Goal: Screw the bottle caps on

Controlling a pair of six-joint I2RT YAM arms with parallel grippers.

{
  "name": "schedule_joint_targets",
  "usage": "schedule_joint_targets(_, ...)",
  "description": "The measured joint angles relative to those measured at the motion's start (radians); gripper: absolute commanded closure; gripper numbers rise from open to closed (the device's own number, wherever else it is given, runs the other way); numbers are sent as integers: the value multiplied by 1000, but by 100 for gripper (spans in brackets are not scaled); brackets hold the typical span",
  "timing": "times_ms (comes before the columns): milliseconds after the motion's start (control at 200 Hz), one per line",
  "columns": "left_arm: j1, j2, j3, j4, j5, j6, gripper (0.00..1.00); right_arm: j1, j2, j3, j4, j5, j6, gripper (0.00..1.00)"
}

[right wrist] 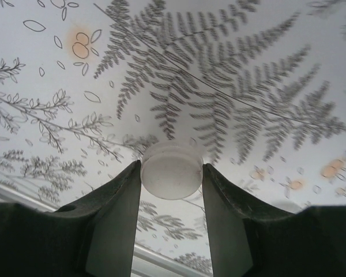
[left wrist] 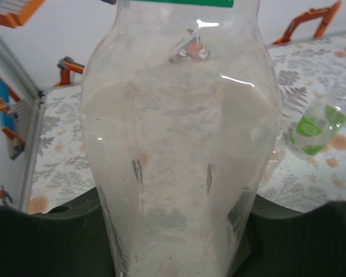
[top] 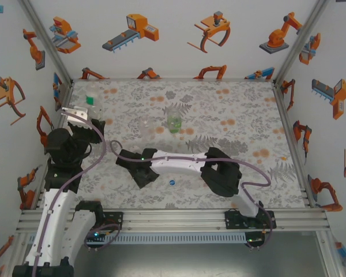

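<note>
White cap [right wrist: 172, 173] is clenched in my right pincer [right wrist: 172, 169], clear bottle [left wrist: 173, 144] gripped in my left pincer [left wrist: 176, 213]; blue cap [top: 172, 181] lies loose near the tabletop's [top: 236, 115] near edge, so most screwing remains, I judge.

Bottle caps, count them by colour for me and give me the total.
Blue cap, loose on the table: 1
White cap, pinched between the right fingers: 1
Total: 2
</note>
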Motion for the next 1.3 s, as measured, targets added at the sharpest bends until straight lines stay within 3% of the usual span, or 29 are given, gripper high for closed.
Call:
schedule_joint_targets(320,-24,119,24,-13,265,5,100,-189,-420,-185,87,-15,-55,69)
schedule_joint_targets(706,-220,211,98,-124,474,143,100,-414,-802,-478,208,-152,-221,73)
schedule_joint_targets(1001,-348,222,98,-233,535,319,100,-426,-1072,-579,326,-277,-455,81)
schedule_joint_targets(1297,-483,238,121,-394,534,515,100,-427,-1230,-646,424,-574,-728,81)
